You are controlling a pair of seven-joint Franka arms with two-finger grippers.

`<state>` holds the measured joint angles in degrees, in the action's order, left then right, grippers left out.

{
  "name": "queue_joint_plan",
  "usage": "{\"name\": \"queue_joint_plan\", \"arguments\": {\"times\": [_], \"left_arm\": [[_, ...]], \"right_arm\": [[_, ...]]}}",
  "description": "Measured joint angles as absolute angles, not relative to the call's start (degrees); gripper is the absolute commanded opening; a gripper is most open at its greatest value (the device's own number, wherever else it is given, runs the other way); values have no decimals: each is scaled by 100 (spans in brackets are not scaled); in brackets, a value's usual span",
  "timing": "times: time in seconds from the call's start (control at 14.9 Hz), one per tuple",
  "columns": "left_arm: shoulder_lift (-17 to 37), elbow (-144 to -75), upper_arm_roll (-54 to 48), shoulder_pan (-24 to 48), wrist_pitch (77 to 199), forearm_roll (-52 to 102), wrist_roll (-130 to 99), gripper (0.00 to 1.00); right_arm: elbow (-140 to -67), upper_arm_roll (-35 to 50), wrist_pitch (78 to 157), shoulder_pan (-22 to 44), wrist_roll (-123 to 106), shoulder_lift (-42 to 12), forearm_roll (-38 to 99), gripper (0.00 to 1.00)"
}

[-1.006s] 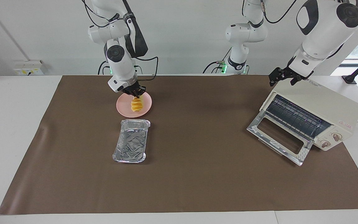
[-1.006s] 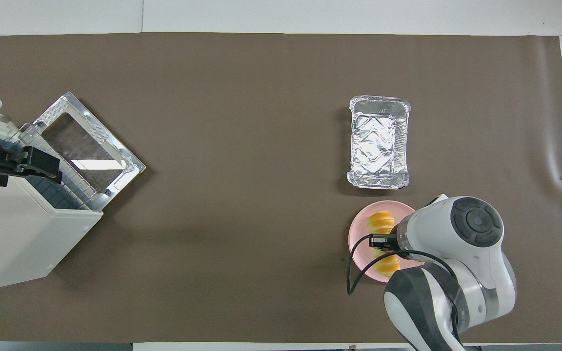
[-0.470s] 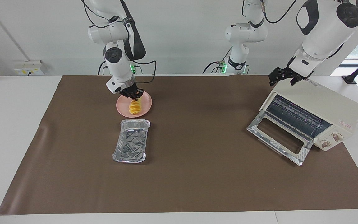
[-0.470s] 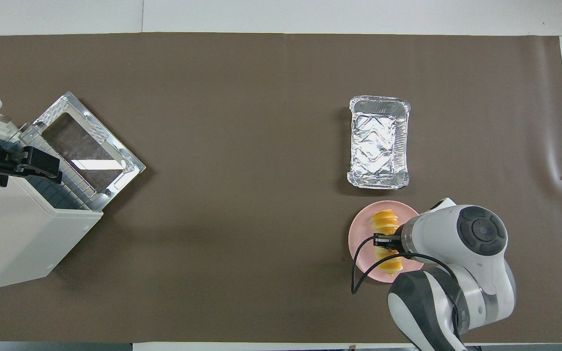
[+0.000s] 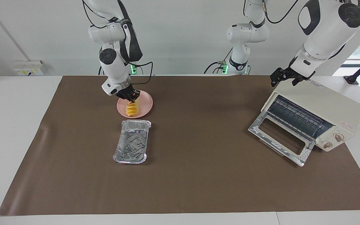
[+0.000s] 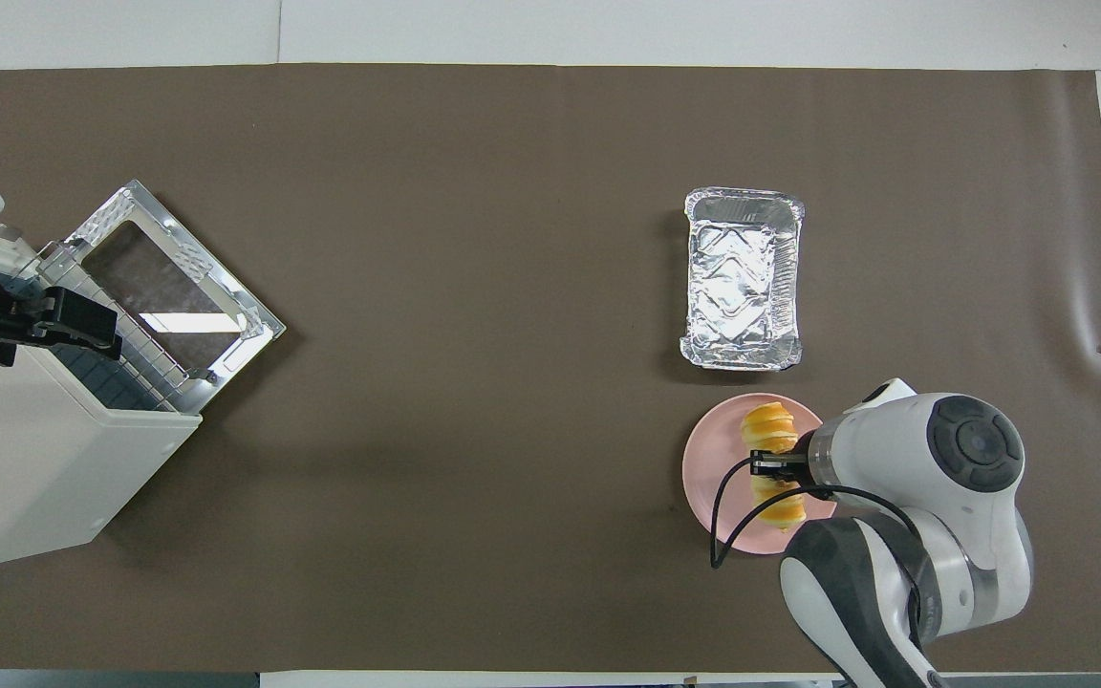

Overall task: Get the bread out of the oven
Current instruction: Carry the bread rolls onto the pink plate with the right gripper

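Facing view: right claw (image 5: 131, 98) grips bread (image 5: 131, 109) over plate (image 5: 144, 104); left claw (image 5: 284, 76) unclear.

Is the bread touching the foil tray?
Apart. The overhead view shows the bread on the pink plate, with bare brown mat between the plate and the foil tray.

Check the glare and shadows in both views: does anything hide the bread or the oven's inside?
Facing view: daylight whitens the window edge by the oven, whose glass door shows only faint reflections; the bread reads clearly on the pink plate under the right pincer. Overhead view: a bright streak on the door glass; the foil tray glints; the right arm covers part of the bread.
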<state>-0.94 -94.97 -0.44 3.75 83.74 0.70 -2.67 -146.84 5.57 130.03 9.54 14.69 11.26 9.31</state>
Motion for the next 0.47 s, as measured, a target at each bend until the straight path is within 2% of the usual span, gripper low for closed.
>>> {"name": "queue_joint_plan", "arguments": {"times": [0.07, 0.13, 0.2, 0.34, 0.47], "left_arm": [[-93, -9497, -44, 375, 8374, 70, -267, 100], [-94, -9497, -44, 375, 8374, 70, -267, 100], [-93, -9497, -44, 375, 8374, 70, -267, 100], [-93, -9497, -44, 375, 8374, 70, -267, 100], [-93, -9497, -44, 375, 8374, 70, -267, 100]], "right_arm": [[-14684, 557, 13009, 944, 1470, 1126, 931, 28], [-14684, 557, 13017, 935, 1480, 1126, 932, 66], [-14680, 557, 13022, 935, 1495, 1126, 932, 100], [-14589, 557, 12987, 935, 1506, 1124, 933, 100], [-14219, 554, 12478, 911, 1507, 1127, 933, 100]]}}
